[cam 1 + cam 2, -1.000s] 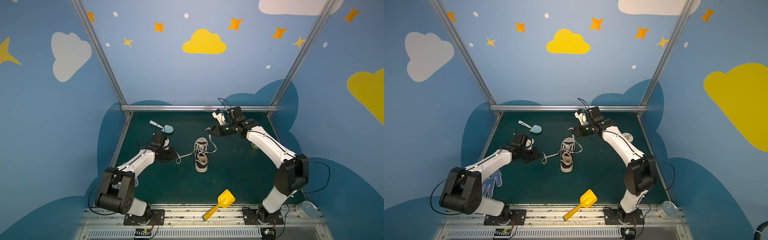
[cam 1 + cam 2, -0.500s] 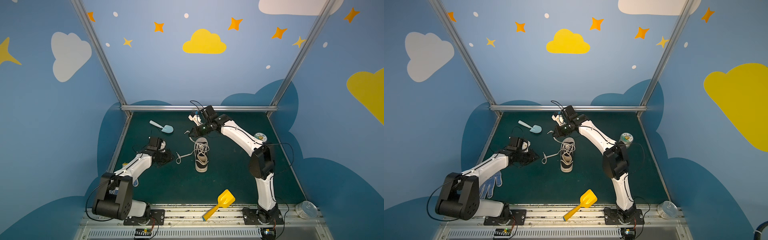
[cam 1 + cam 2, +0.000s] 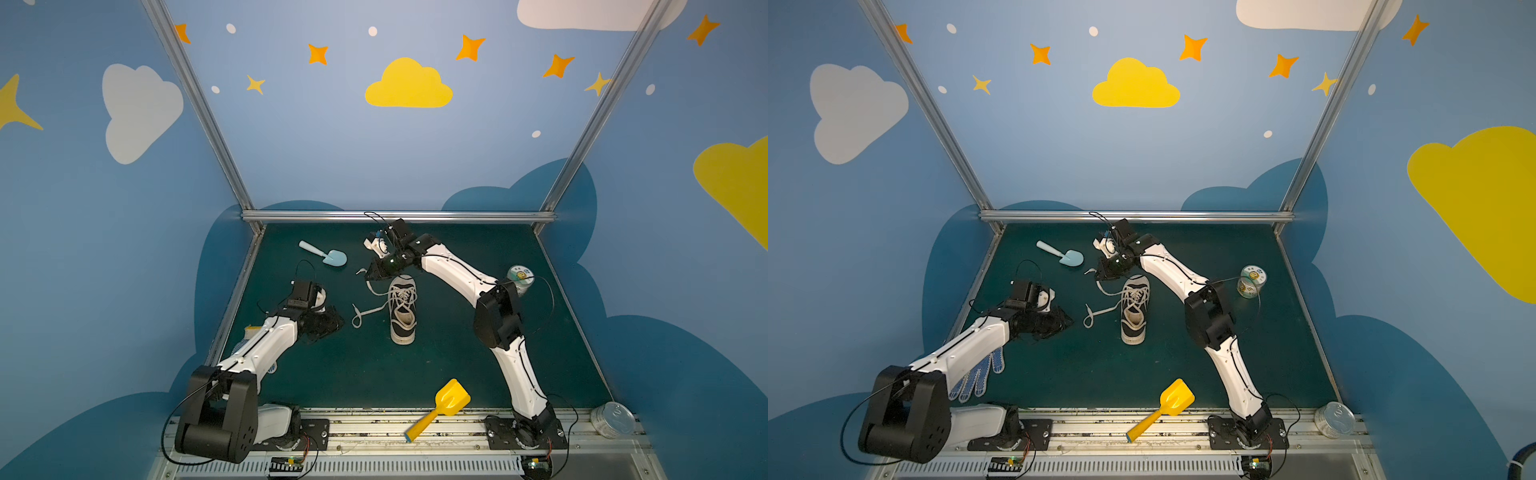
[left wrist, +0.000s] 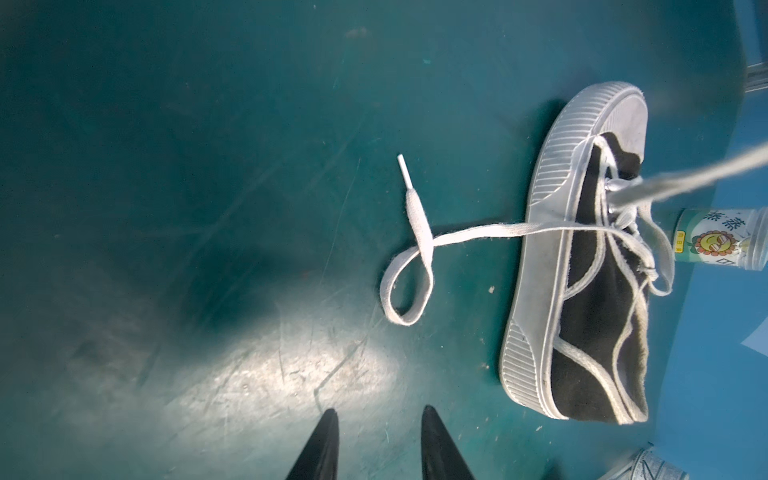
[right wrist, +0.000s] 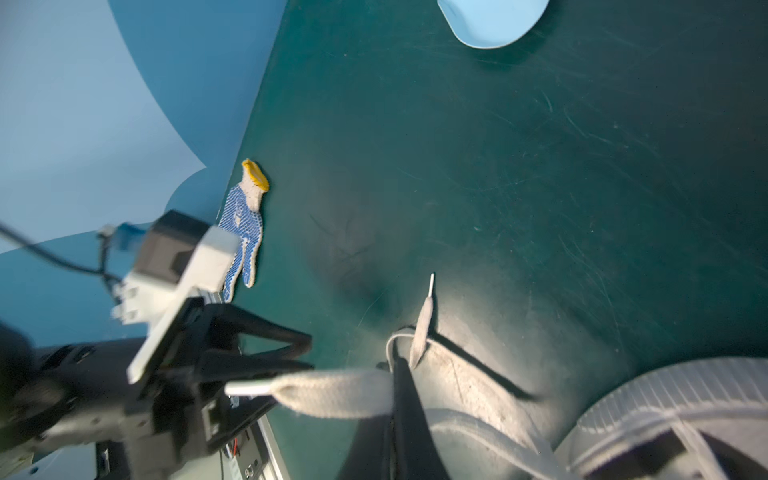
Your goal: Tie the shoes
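Right pincer (image 5: 399, 368) clamps a lace (image 5: 332, 395); left pincer (image 4: 379, 415) hangs narrowly parted over scuffed green mat (image 4: 166, 166) between blue walls (image 3: 374, 158).

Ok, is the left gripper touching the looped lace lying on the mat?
Apart. In the left wrist view the left gripper has its fingertips open and well short of the looped lace, with bare green mat between them.

The green table (image 3: 457, 357) bears a shoe (image 3: 402, 316) just beside the right gripper (image 3: 366, 272), a looped lace end (image 3: 359, 318) (lying flat) near the left gripper (image 3: 340, 323), plus a blue trowel (image 3: 328, 254), glove (image 3: 980, 372), yellow scoop (image 3: 451, 401) and jar (image 3: 520, 276).
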`<state>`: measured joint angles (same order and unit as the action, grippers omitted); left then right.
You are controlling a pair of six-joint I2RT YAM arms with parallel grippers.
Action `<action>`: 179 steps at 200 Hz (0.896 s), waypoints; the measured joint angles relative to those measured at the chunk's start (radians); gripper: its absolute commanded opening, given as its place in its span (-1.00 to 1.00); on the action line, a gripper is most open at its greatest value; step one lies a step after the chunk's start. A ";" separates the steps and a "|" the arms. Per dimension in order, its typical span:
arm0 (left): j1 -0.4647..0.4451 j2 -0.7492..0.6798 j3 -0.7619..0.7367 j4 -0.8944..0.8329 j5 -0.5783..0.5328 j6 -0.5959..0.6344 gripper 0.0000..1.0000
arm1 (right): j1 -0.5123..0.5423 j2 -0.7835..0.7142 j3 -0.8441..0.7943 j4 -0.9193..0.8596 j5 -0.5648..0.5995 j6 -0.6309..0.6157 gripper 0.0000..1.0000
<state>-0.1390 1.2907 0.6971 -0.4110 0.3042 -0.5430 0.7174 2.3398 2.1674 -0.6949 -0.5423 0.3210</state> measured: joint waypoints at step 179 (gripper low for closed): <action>0.002 -0.110 -0.013 -0.085 -0.001 0.022 0.14 | -0.014 0.225 0.216 0.071 0.068 0.085 0.10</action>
<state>-0.1375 1.1809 0.6842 -0.4961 0.3031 -0.5209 0.7029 2.5645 2.3829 -0.6243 -0.4747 0.4065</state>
